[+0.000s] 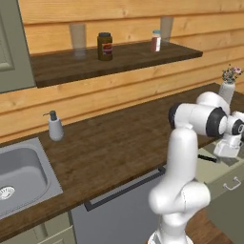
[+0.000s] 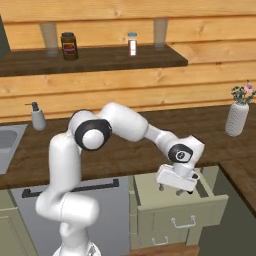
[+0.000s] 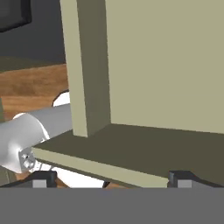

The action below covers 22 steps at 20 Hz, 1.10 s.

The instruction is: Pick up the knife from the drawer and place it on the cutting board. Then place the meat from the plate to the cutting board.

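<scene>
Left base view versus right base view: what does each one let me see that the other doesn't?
Left base view: the sink with part of its basin and its drain. Right base view: the open drawer seen from the front, with the hand hanging just above it, fingers spread. Shared: the soap dispenser, brown jar, flower vase and dark wooden counter.

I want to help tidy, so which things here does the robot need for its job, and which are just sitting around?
For the job: drawer, knife, gripper.
Just sitting around: soap bottle, sink, jar, vase, small bottle.
</scene>
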Tool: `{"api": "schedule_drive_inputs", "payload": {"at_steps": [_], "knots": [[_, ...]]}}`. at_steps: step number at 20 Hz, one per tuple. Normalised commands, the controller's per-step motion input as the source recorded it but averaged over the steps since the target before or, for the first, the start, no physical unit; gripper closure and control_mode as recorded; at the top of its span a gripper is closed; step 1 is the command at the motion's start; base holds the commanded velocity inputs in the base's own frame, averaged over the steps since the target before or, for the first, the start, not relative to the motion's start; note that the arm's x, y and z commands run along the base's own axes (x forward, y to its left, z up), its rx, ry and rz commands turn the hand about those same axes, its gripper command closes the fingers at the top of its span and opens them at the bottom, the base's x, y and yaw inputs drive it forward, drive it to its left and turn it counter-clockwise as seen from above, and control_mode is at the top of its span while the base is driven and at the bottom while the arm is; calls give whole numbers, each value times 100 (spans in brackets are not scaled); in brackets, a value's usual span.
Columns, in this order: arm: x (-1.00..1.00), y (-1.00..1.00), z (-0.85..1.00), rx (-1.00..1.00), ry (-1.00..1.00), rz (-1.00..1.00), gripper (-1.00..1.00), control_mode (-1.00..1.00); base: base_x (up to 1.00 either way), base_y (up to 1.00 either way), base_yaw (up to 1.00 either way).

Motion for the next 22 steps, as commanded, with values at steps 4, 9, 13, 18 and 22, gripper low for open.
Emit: {"api": "schedule_drive_inputs", "payload": {"at_steps": [4, 9, 13, 18, 22], "knots": [[46, 0, -34, 2, -5, 4, -100, -100, 0, 0, 0], [13, 0, -64, 0, 0, 1, -100, -100, 0, 0, 0], [-24, 0, -84, 0, -6, 0, -100, -100, 0, 0, 0], [-77, -3, -53, 0, -7, -2, -100, -100, 0, 0, 0], [-100, -5, -2, 0, -5, 0, -100, -100, 0, 0, 0]]}}
